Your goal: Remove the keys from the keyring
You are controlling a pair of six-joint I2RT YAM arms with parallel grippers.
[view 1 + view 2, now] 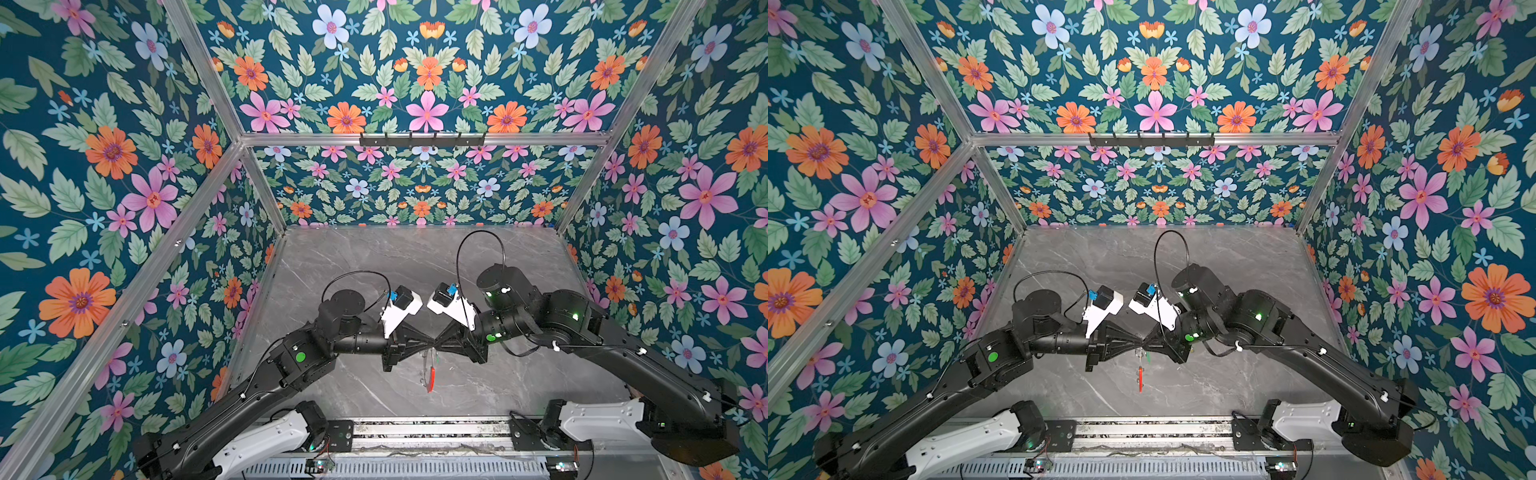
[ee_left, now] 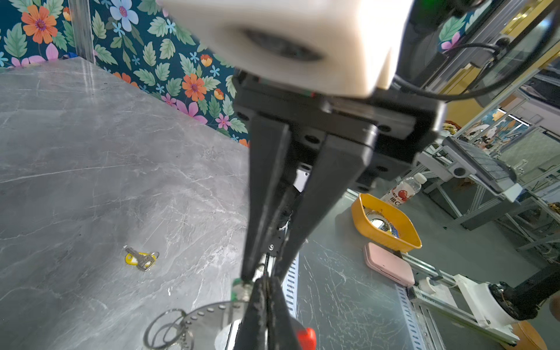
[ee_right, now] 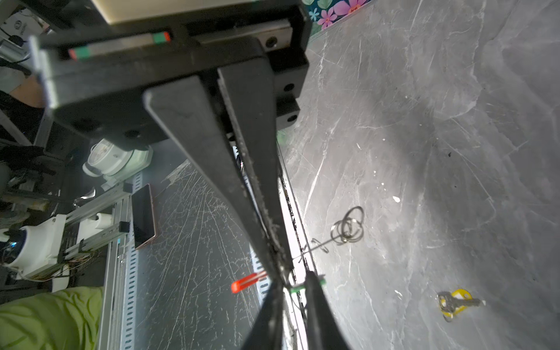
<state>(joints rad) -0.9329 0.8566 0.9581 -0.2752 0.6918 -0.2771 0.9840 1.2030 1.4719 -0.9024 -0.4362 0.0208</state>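
Both grippers meet tip to tip above the middle of the grey table [image 1: 374,270]. My left gripper [image 1: 430,347] [image 2: 264,280] is shut on the keyring [image 2: 209,315], a thin grey ring whose red segment [image 1: 431,378] [image 3: 247,281] hangs below the tips. Silver loops [image 3: 348,227] dangle from its rim. My right gripper [image 3: 295,277] has its jaws apart, and the green tag of a key [image 3: 298,288] [image 2: 239,288] lies across the gap at its tips. I cannot tell whether they touch it. Another key with a yellow tag [image 2: 141,259] [image 3: 457,303] lies loose on the table.
Floral walls close in the table on three sides. A slotted metal rail [image 1: 415,432] runs along the front edge. Beyond it sit an orange bowl [image 2: 385,224], a pink case [image 2: 389,268] and a phone [image 3: 144,212].
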